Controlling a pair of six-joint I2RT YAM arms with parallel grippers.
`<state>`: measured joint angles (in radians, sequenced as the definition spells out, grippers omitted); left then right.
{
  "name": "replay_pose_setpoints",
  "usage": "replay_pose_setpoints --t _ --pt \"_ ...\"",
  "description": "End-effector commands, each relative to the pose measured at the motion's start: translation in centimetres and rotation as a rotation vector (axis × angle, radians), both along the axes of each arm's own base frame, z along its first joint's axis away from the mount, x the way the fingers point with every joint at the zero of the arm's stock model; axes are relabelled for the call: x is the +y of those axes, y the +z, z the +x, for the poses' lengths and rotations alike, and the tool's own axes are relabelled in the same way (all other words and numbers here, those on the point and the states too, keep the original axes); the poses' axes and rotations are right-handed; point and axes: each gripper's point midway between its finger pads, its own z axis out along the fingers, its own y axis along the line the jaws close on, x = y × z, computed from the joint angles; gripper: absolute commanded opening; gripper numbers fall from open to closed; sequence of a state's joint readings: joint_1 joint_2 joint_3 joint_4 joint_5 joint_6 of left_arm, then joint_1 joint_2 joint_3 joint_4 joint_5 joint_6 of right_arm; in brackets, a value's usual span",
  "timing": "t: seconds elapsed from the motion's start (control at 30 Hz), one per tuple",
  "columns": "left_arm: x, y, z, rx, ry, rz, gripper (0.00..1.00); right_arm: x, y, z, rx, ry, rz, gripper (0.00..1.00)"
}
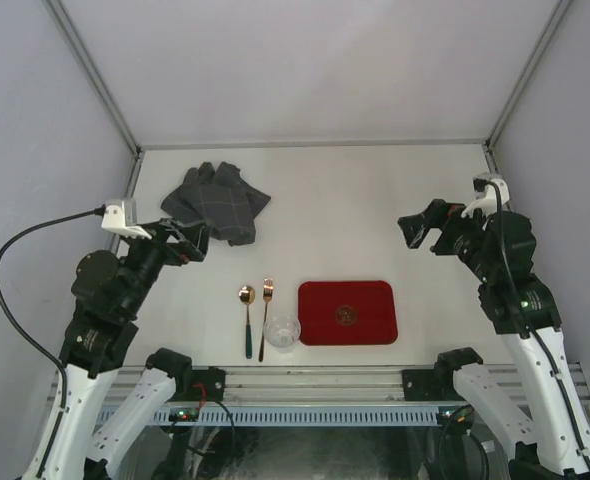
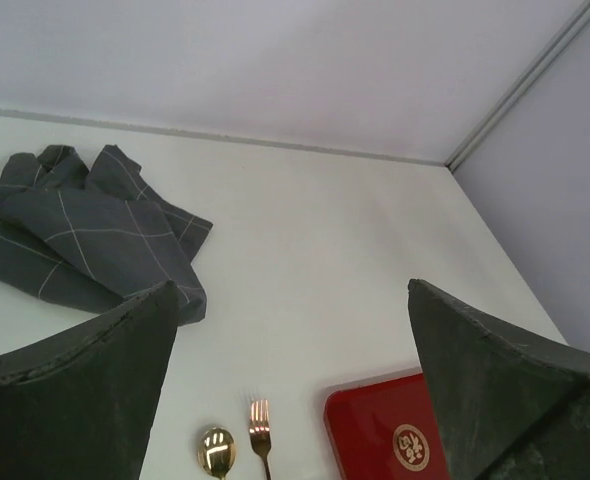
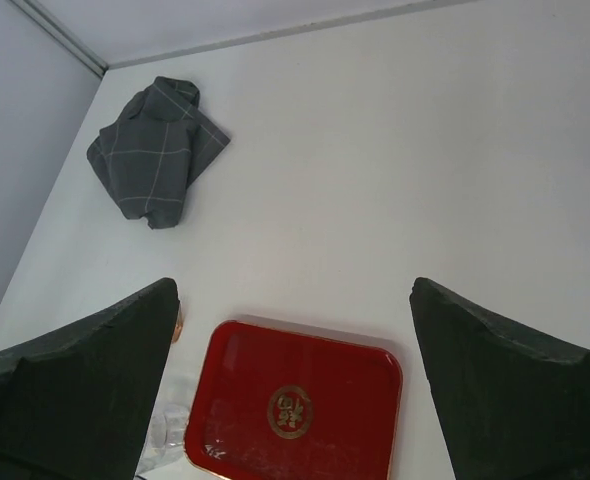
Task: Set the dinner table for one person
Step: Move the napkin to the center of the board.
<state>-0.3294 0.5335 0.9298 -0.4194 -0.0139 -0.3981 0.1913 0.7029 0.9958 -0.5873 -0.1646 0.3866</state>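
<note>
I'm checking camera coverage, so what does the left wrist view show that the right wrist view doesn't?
Only left wrist: the spoon and fork heads in plain sight; the right catches just a copper sliver. Only right wrist: most of the red tray and part of a glass bowl. Both: the grey checked cloth, the dinner table, some tray, and open jaws, on the left gripper and right gripper respectively.

Top camera, high behind the arm bases, looks down over the large off-white rectangular tabletop (image 1: 375, 190). Wrist cameras sit lower and closer, facing forward between dark fingers (image 2: 75, 390), sharing the red rectangular tray (image 3: 345, 380) and dark grey checked cloth (image 3: 155, 160).
</note>
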Motion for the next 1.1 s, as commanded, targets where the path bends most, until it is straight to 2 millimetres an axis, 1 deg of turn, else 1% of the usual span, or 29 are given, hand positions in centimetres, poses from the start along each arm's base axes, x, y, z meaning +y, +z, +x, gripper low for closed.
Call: replay_pose_setpoints --t 0.0,0.13,0.23,0.33,0.43,0.53,0.6,0.7,0.77,0.83,1.07 --pt "0.4 3.2 -0.8 -0.121 0.001 -0.018 1.00 -0.4 2.0 0.7 -0.067 -0.014 -0.019 0.99" --pt "-0.2 3.6 -1.0 -0.126 -0.031 -0.026 1.00 -0.6 1.9 0.7 -0.074 -0.018 -0.036 0.99" --pt "-1.3 3.9 -1.2 -0.140 -0.094 -0.033 1.00 -0.4 2.4 0.6 -0.095 0.001 -0.038 0.99" --pt "-2.1 3.8 -0.9 -0.125 -0.130 -0.044 1.00 -1.1 2.0 0.7 -0.074 -0.054 -0.032 0.99" --pt "-2.9 3.2 -0.3 -0.082 -0.165 -0.029 1.00 -1.3 1.8 0.8 -0.065 -0.063 -0.038 0.99" --pt "-2.6 1.8 1.1 0.021 -0.112 -0.040 1.00 -1.3 1.5 1.1 -0.052 -0.072 -0.031 0.99" --pt "-2.7 1.1 1.8 0.058 -0.107 -0.021 1.00 -1.2 1.4 1.3 -0.045 -0.071 -0.028 0.99" --pt "-2.8 0.9 2.1 0.069 -0.107 -0.016 1.00 -1.1 1.0 1.5 -0.034 -0.062 -0.034 0.99" --pt "-2.4 0.7 2.3 0.071 -0.086 -0.005 1.00 -0.9 0.8 1.6 -0.026 -0.049 -0.038 0.99" --pt "-1.7 0.5 2.4 0.075 -0.044 0.009 0.99 -0.9 0.5 1.7 -0.013 -0.051 -0.042 0.99" --pt "2.6 -1.5 3.4 0.175 0.195 0.086 0.98 -1.4 -0.4 2.6 0.016 -0.088 -0.070 0.99"
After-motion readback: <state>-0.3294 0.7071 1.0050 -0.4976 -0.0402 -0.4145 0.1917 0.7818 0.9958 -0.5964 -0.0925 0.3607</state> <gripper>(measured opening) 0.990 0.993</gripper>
